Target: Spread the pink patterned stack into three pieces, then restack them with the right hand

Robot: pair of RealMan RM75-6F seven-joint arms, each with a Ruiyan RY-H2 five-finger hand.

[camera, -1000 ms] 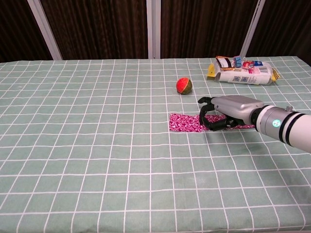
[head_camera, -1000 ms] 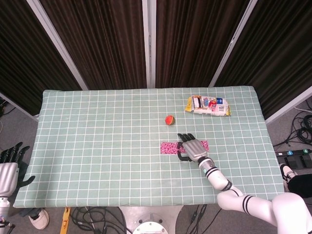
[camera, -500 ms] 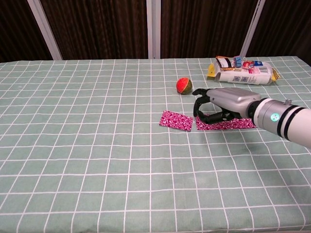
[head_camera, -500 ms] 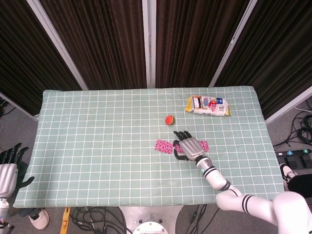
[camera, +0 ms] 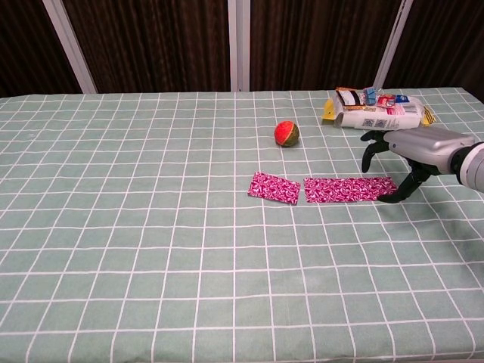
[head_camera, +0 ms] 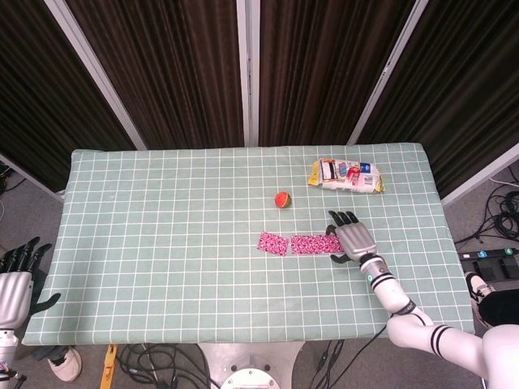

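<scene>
R. hand (camera: 412, 155), fingers apart, is hovering at 3 o'clock end of long pink strip (camera: 349, 189), possibly touching; small piece (camera: 274, 187) is lying at 9 o'clock.

The head view looks down from high up on the whole table (head_camera: 162, 243); the chest view looks low across it, closer

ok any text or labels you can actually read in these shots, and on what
None can be read.
snack packet: printed panels and what looks like a code square, all too small and blurred.
pink patterned pieces: pattern only, no lettering.
ball: no marking.
</scene>
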